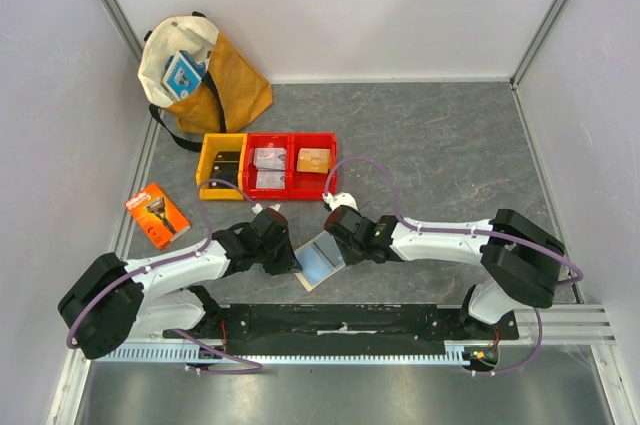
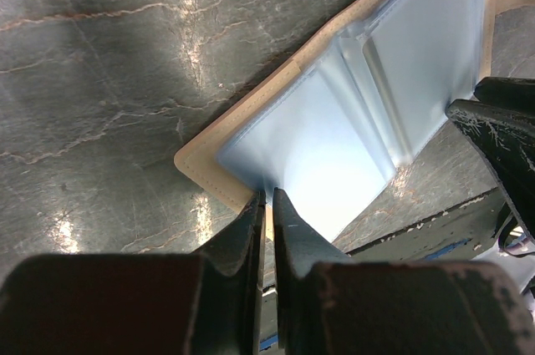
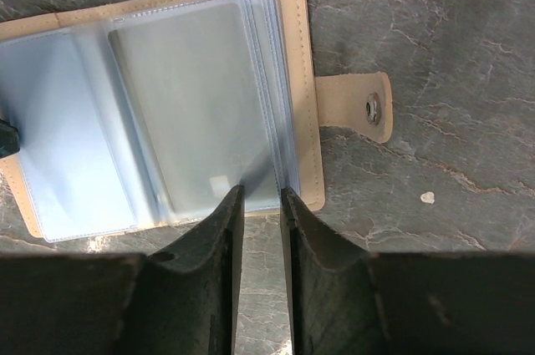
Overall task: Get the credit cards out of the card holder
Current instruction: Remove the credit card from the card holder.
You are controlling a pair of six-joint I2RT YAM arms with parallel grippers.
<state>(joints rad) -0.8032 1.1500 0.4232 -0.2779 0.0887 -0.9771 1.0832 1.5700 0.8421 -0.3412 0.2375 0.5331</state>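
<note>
From above, the holder (image 1: 322,261) lies open on the tabletop (image 1: 440,145) between left claw (image 1: 292,259) and right claw (image 1: 340,243). Left wrist: the left claw pinches the holder's edge near a corner. Right wrist: the right claw, narrowly parted, straddles the sleeves' (image 3: 201,96) edge; I cannot tell whether it grips.

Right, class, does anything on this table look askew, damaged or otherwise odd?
The card holder lies open at a slant, its edge pinched in the left claw. The orange razor package also lies tilted. No damage shows.
</note>
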